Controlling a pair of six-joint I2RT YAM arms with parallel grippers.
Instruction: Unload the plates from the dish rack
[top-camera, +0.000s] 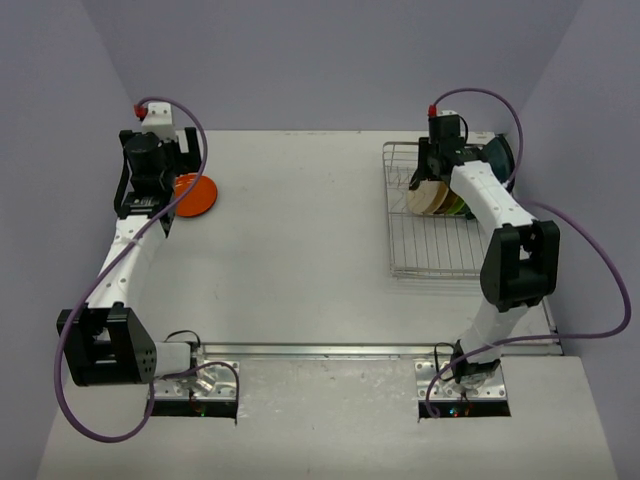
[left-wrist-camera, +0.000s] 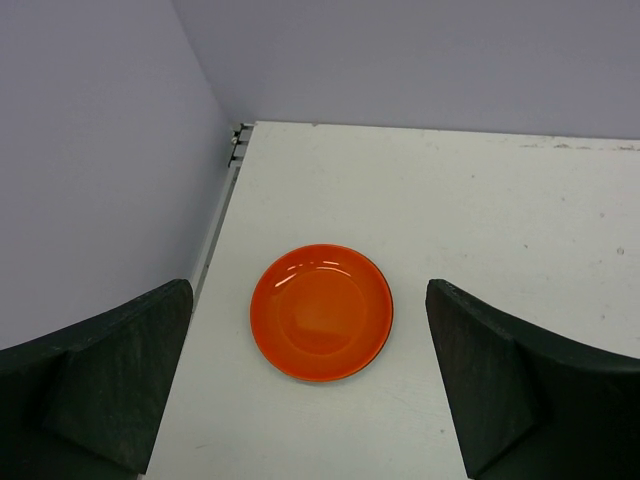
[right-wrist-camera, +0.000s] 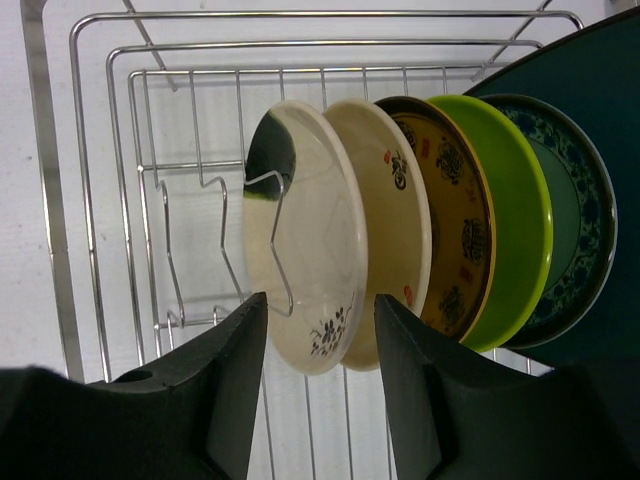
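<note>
Right hand (right-wrist-camera: 320, 300) is down in the dish rack (top-camera: 430, 250), fingers apart & straddling the rim of the front cream plate (right-wrist-camera: 310, 230). Can't tell if the pads press on it yet. Behind it, on edge in a tight row: 2nd cream plate (right-wrist-camera: 400, 200), brown-yellow plate (right-wrist-camera: 455, 220), green plate (right-wrist-camera: 515, 200), teal patterned plate (right-wrist-camera: 575, 220), w/ a big dark-teal plate (right-wrist-camera: 600, 80) at the end. Left hand (left-wrist-camera: 308, 290) hangs wide open over the orange plate (left-wrist-camera: 320, 312), which lies flat on the table (top-camera: 300, 260) at the far left, well apart from the rack.

Risks, as I judge them:
- Double pick: the finger on the stack side sits right at the 2nd cream plate's edge, so a squeeze may catch both. The looser one prob slips out mid-lift & drops.
- Snag: a bent wire tine (right-wrist-camera: 275, 240) crosses the front plate's face. Lift at an angle & the rim hooks it, so the rack drags or the plate twists out.
- Slip: hold is only on a thin, glossy, curved rim, so the plate could pivot btwn the pads.
- Domino: plates stand close, so pulling one may tip its neighbours.

Safest looks like a straight, slow pull up w/ one plate only.
</note>
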